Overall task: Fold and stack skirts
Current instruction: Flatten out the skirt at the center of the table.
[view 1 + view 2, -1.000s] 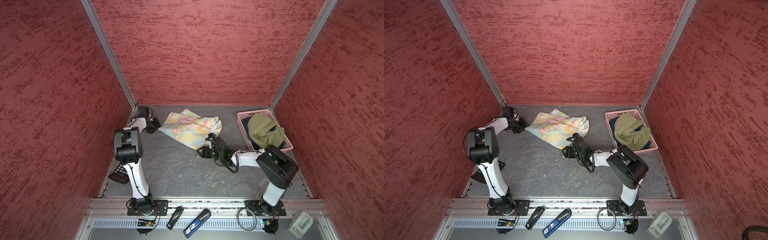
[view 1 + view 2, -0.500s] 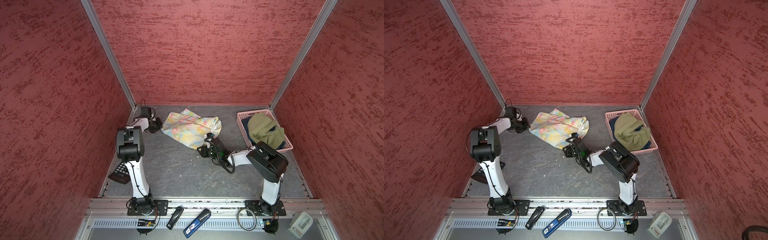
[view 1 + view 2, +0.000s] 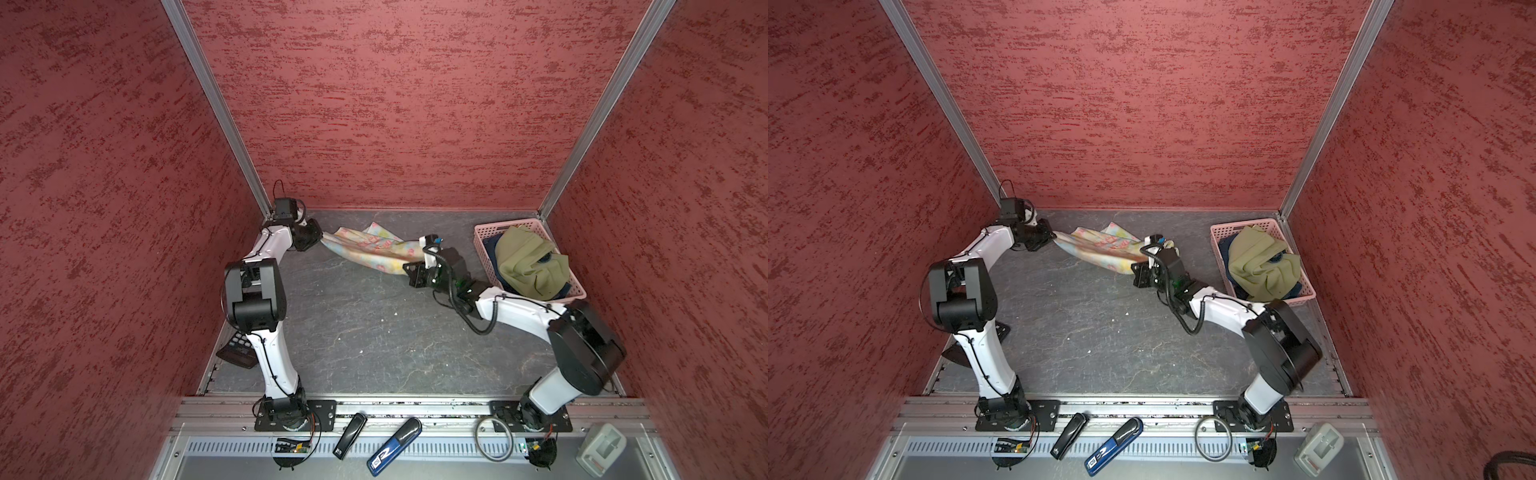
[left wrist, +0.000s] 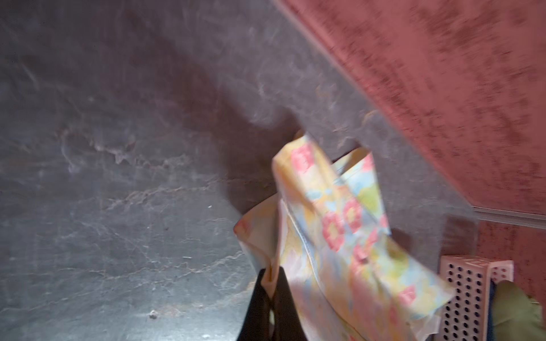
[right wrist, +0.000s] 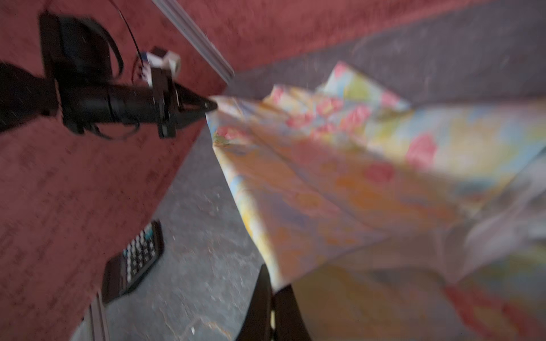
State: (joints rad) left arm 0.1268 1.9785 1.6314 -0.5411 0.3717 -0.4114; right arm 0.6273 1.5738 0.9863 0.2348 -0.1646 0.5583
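Pastel floral cloth skirt (image 3: 370, 249) pinched at opposite ends by left tool (image 3: 321, 240) and right tool (image 3: 406, 269); best pulled taut, lifted evenly.

Pastel floral skirt (image 3: 365, 249) with pink flowers, olive-green skirt (image 3: 528, 262), pink perforated basket (image 3: 482, 245), grey veined table (image 3: 374, 332)

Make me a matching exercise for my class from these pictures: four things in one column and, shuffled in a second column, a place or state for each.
Things
1. pastel floral cloth skirt
2. plain olive-green cloth skirt
3. black keypad calculator
4. pink perforated plastic basket

Places or states
A. heaped in the basket
B. in the table's far right corner
C. held between left tool and right tool, both shut on it
D. flat beside the left arm

Pairs: 1-C, 2-A, 3-D, 4-B
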